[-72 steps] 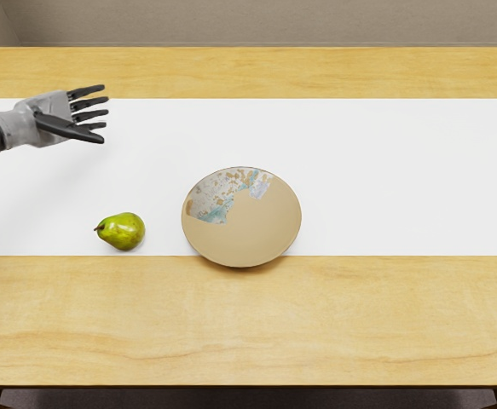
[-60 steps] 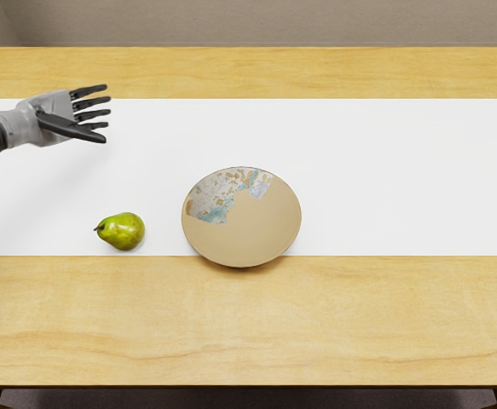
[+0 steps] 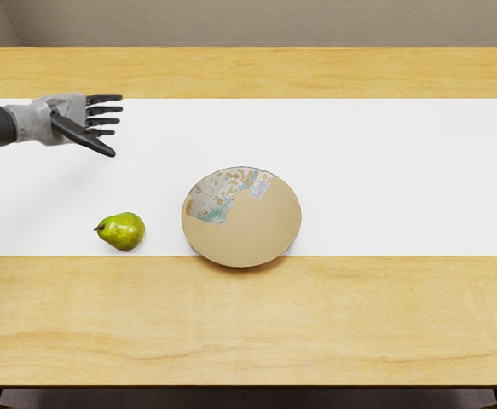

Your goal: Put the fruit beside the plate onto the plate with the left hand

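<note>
Head view, pear (image 3: pixel 121 231) lying left-right, tapering leftward (beside plate (image 3: pixel 250 237))

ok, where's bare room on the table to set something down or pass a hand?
Bare: white runner right of the plate; runner between the left hand and the pear; wood in front of both. Tightest: the gap between pear and plate.

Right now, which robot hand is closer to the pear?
Left. The left robot hand, fingers spread, is farther back on the table than the pear and slightly to its left, not touching it. The right robot hand is not in the picture.
</note>
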Tool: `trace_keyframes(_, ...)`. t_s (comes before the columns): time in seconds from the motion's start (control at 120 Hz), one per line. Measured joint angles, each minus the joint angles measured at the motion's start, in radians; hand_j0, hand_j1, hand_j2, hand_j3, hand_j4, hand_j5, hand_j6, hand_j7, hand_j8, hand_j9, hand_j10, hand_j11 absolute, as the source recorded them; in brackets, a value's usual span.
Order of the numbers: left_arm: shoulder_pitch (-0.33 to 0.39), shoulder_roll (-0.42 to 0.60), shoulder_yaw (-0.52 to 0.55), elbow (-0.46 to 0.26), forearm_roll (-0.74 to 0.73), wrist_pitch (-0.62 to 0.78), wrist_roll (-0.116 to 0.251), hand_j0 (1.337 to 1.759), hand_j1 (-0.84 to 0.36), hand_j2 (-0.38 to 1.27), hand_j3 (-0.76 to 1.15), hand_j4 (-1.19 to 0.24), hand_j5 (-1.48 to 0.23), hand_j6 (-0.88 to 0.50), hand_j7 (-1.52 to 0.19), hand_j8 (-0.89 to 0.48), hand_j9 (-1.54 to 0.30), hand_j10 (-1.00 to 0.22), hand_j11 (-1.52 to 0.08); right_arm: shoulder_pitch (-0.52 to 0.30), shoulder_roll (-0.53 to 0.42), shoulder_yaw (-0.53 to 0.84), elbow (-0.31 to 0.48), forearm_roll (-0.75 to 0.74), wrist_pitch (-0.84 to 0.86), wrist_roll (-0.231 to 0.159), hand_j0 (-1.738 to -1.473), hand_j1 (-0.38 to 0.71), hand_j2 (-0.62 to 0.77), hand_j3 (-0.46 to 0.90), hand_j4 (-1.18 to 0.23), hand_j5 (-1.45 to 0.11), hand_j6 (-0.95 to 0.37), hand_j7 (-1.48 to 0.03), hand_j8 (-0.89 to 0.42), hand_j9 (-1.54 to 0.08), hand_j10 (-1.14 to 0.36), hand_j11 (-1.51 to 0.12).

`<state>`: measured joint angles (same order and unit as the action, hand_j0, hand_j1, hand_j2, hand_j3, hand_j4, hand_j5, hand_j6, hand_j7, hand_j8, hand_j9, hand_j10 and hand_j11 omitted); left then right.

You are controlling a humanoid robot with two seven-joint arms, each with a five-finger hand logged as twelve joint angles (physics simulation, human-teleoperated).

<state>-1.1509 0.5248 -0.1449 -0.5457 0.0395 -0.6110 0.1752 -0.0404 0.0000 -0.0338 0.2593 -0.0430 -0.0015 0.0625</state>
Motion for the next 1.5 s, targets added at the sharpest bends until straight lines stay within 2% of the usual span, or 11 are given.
trace_keyframes(0.108, 0.003, 0.049, 0.011, -0.092, 0.023, 0.0, -0.002, 1.658, 0.35, 0.0, 0.0, 0.0, 0.0, 0.0, 0.0, 0.0, 0.0, 0.0, 0.0, 0.0, 0.0, 0.0, 0.0, 0.0, 0.0, 0.0, -1.658, -0.33, 0.0, 0.0, -0.02, -0.02, -0.02, -0.02, -0.02, -0.02, -0.02, -0.02)
trace_keyframes(0.2, -0.005, 0.076, 0.043, -0.21, 0.061, 0.028, -0.006, 1.658, 0.35, 0.0, 0.0, 0.0, 0.0, 0.0, 0.0, 0.0, 0.0, 0.0, 0.0, 0.0, 0.0, 0.0, 0.0, 0.0, 0.0, 0.0, -1.658, -0.33, 0.0, 0.0, -0.02, -0.02, -0.02, -0.02, -0.02, -0.02, -0.02, -0.02)
trace_keyframes(0.275, -0.007, 0.169, 0.062, -0.348, 0.103, 0.145, -0.008, 1.658, 0.35, 0.0, 0.0, 0.0, 0.0, 0.0, 0.0, 0.0, 0.0, 0.0, 0.0, 0.0, 0.0, 0.0, 0.0, 0.0, 0.0, 0.0, -1.658, -0.33, 0.0, 0.0, -0.02, -0.02, -0.02, -0.02, -0.02, -0.02, -0.02, -0.02)
trace_keyframes(0.45, -0.04, 0.268, 0.124, -0.653, 0.225, 0.524, -0.011, 1.658, 0.35, 0.0, 0.0, 0.0, 0.0, 0.0, 0.0, 0.0, 0.0, 0.0, 0.0, 0.0, 0.0, 0.0, 0.0, 0.0, 0.0, 0.0, -1.658, -0.33, 0.0, 0.0, -0.02, -0.02, -0.02, -0.02, -0.02, -0.02, -0.02, -0.02)
trace_keyframes(0.508, -0.039, 0.308, 0.142, -0.749, 0.262, 0.62, -0.029, 1.658, 0.35, 0.0, 0.0, 0.0, 0.0, 0.0, 0.0, 0.0, 0.0, 0.0, 0.0, 0.0, 0.0, 0.0, 0.0, 0.0, 0.0, 0.0, -1.658, -0.33, 0.0, 0.0, -0.02, -0.02, -0.02, -0.02, -0.02, -0.02, -0.02, -0.02)
trace_keyframes(0.617, -0.046, 0.315, 0.18, -0.856, 0.298, 0.72, -0.061, 1.658, 0.35, 0.0, 0.0, 0.0, 0.0, 0.0, 0.0, 0.0, 0.0, 0.0, 0.0, 0.0, 0.0, 0.0, 0.0, 0.0, 0.0, 0.0, -1.658, -0.33, 0.0, 0.0, -0.02, -0.02, -0.02, -0.02, -0.02, -0.02, -0.02, -0.02)
trace_keyframes(0.667, -0.079, 0.314, 0.221, -0.894, 0.305, 0.787, -0.069, 1.658, 0.35, 0.0, 0.0, 0.0, 0.0, 0.0, 0.0, 0.0, 0.0, 0.0, 0.0, 0.0, 0.0, 0.0, 0.0, 0.0, 0.0, 0.0, -1.658, -0.33, 0.0, 0.0, -0.02, -0.02, -0.02, -0.02, -0.02, -0.02, -0.02, -0.02)
trace_keyframes(0.808, -0.154, 0.307, 0.359, -0.983, 0.312, 0.929, -0.077, 1.658, 0.34, 0.0, 0.0, -0.01, -0.01, -0.01, -0.01, -0.01, -0.01, -0.01, -0.01, 0.0, 0.0, 0.0, 0.0, 0.0, 0.0, 0.0, -1.658, -0.33, 0.0, 0.0, -0.02, -0.02, -0.02, -0.02, -0.02, -0.02, -0.02, -0.02)
trace_keyframes(1.0, -0.158, 0.33, 0.473, -1.068, 0.313, 0.968, -0.071, 1.658, 0.32, 0.01, 0.0, -0.03, -0.03, -0.03, -0.03, -0.03, -0.03, -0.03, -0.03, 0.0, 0.0, 0.0, 0.0, 0.0, 0.0, 0.0, -1.658, -0.33, 0.0, 0.0, -0.02, -0.02, -0.02, -0.02, -0.02, -0.02, -0.02, -0.02)
trace_keyframes(1.183, -0.158, 0.325, 0.511, -1.088, 0.313, 0.975, -0.058, 1.658, 0.28, 0.01, 0.0, -0.06, -0.07, -0.06, -0.07, -0.06, -0.07, -0.06, -0.07, 0.0, 0.0, 0.0, 0.0, 0.0, 0.0, 0.0, -1.658, -0.33, 0.0, 0.0, -0.02, -0.02, -0.02, -0.02, -0.02, -0.02, -0.02, -0.02)
trace_keyframes(1.5, -0.173, 0.328, 0.518, -1.093, 0.328, 0.979, -0.053, 1.658, 0.05, 0.05, 0.0, -0.25, -0.33, -0.25, -0.33, -0.25, -0.33, -0.25, -0.33, 0.0, 0.0, 0.0, 0.0, 0.0, 0.0, 0.0, -1.658, -0.33, 0.0, 0.0, -0.02, -0.02, -0.02, -0.02, -0.02, -0.02, -0.02, -0.02)
